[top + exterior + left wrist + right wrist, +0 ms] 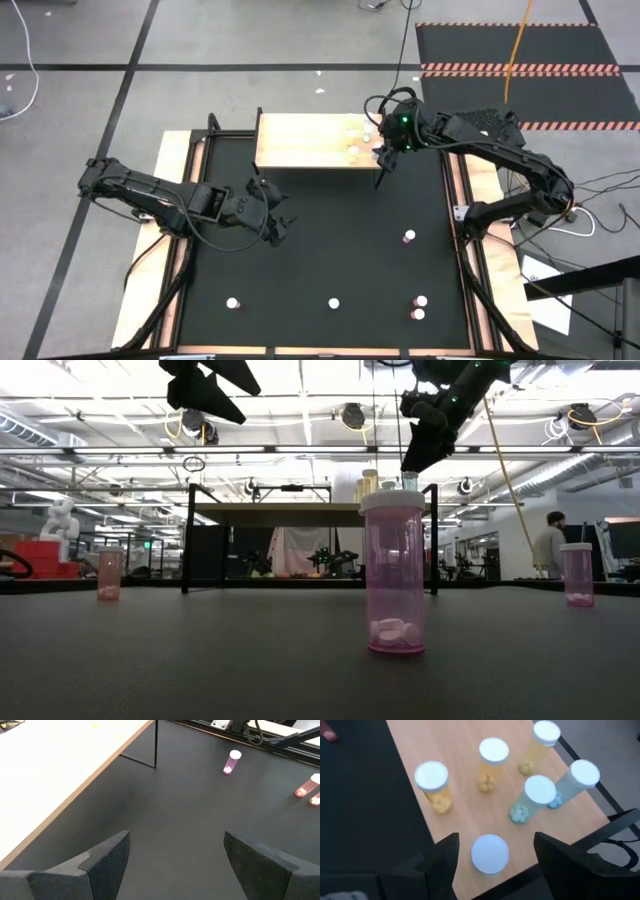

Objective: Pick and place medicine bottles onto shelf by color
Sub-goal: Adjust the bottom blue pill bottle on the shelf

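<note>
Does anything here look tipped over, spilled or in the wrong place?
Nothing stands out. The bottles on the shelf stand upright with caps on, the yellow bottles grouped apart from the blue bottles. The pink bottles still on the black mat also stand upright, waiting to be sorted.

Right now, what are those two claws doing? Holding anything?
Left gripper: open, empty, above the black mat.
Right gripper: open around a white-capped bottle on the shelf, not clamped.
</note>
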